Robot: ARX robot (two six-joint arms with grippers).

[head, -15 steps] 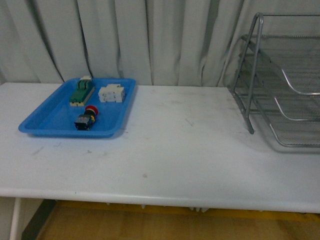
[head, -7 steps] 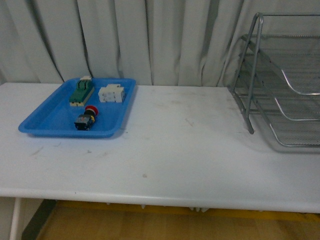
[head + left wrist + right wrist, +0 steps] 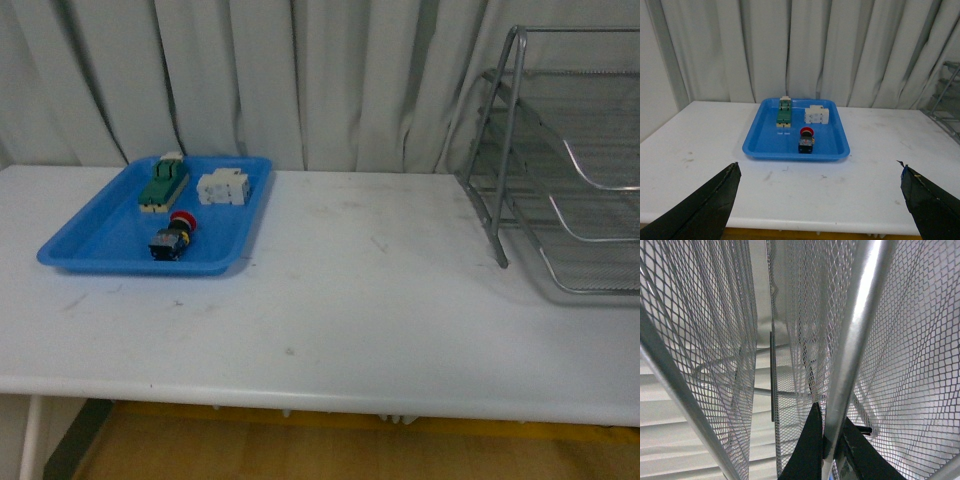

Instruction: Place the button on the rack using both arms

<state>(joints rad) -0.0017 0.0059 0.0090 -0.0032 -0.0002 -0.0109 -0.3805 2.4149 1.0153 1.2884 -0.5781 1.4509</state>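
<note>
The rack (image 3: 511,140) runs off the front view's right edge. The left wrist view crops the left fingers (image 3: 705,210) at its bottom corners. The right fingers (image 3: 807,450) flank one of its tubes, but contact is unclear.

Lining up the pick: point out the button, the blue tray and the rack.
button (image 3: 172,236), front view, body just behind the red cap
blue tray (image 3: 100,236), front view, bare floor
rack (image 3: 588,256), front view, bottom tier mesh
</note>
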